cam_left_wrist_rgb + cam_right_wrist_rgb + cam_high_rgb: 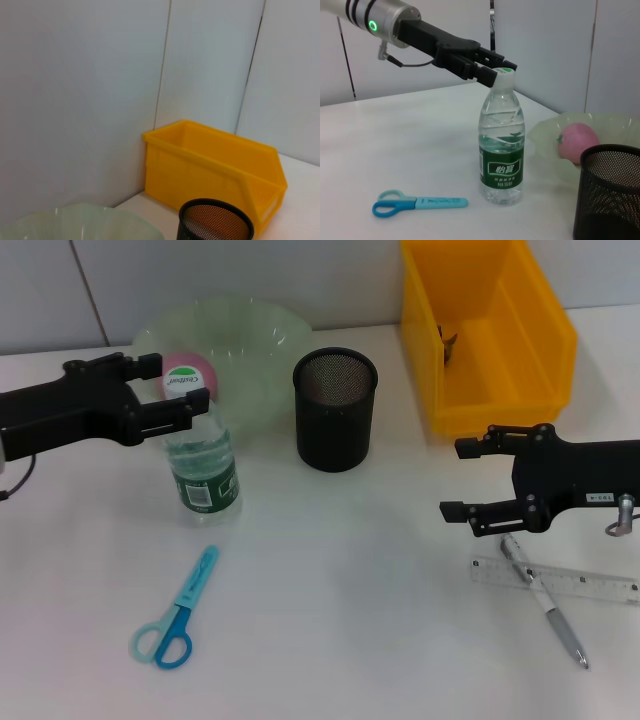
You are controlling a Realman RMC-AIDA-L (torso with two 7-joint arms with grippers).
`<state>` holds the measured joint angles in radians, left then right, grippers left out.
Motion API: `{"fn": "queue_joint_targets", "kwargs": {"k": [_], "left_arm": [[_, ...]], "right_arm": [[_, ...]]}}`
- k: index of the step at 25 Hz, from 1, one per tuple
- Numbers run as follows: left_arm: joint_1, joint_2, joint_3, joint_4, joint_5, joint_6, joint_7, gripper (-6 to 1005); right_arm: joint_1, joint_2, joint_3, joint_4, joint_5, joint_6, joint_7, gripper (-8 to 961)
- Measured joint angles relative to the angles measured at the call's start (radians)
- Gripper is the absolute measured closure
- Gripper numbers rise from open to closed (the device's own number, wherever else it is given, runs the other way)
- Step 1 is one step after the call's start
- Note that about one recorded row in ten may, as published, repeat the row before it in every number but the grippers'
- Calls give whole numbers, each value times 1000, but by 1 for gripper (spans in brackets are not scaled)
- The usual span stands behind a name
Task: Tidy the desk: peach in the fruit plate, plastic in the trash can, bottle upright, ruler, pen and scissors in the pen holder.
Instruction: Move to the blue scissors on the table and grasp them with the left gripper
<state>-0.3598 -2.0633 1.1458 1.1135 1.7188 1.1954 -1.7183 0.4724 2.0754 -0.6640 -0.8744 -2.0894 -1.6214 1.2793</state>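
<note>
The water bottle (203,465) (502,145) stands upright on the table. My left gripper (172,390) (499,70) is open at the level of its white cap, one finger on each side. The pink peach (185,368) (577,142) lies in the green fruit plate (250,335) behind the bottle. Blue scissors (178,620) (420,205) lie flat in front of the bottle. At the right, my right gripper (460,478) hovers open just beyond the clear ruler (590,585) and the pen (548,605) crossing it. The black mesh pen holder (335,408) stands mid-table.
The yellow trash can (490,330) (215,170) stands at the back right beside the wall, with a small dark piece (447,343) inside; I cannot tell whether it is the plastic. The left wrist view shows the pen holder (215,220) and fruit plate rim (80,222).
</note>
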Motion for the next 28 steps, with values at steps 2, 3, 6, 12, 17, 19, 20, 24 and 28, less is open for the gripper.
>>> {"fn": "queue_joint_targets", "kwargs": {"k": [2, 3, 6, 12, 17, 19, 20, 24, 28], "left_arm": [[30, 0, 1, 45, 4, 12, -10, 198], [46, 0, 3, 69, 4, 18, -17, 199], [75, 0, 4, 105, 5, 24, -22, 199], [202, -5, 17, 232, -20, 93, 2, 200], [298, -7, 51, 252, -102, 125, 128, 202], [311, -7, 55, 252, -116, 132, 144, 202], [322, -7, 61, 250, -127, 138, 154, 202], [351, -9, 96, 248, -121, 125, 131, 203], [415, -8, 158, 313, -98, 62, 92, 204]], "right_arm": [[0, 0, 0, 0, 0, 0, 0, 107], [0, 0, 0, -1, 0, 0, 0, 107], [-3, 0, 4, -5, 0, 0, 0, 107], [-6, 0, 8, -5, 5, 0, -3, 107], [-3, 0, 10, -3, 8, 0, -5, 107], [-1, 0, 10, -4, 9, -2, -5, 107], [-1, 0, 10, -5, 9, -3, -5, 107], [-1, 0, 10, -6, 9, -1, -5, 107], [1, -1, 11, -6, 9, 0, -4, 107]]}}
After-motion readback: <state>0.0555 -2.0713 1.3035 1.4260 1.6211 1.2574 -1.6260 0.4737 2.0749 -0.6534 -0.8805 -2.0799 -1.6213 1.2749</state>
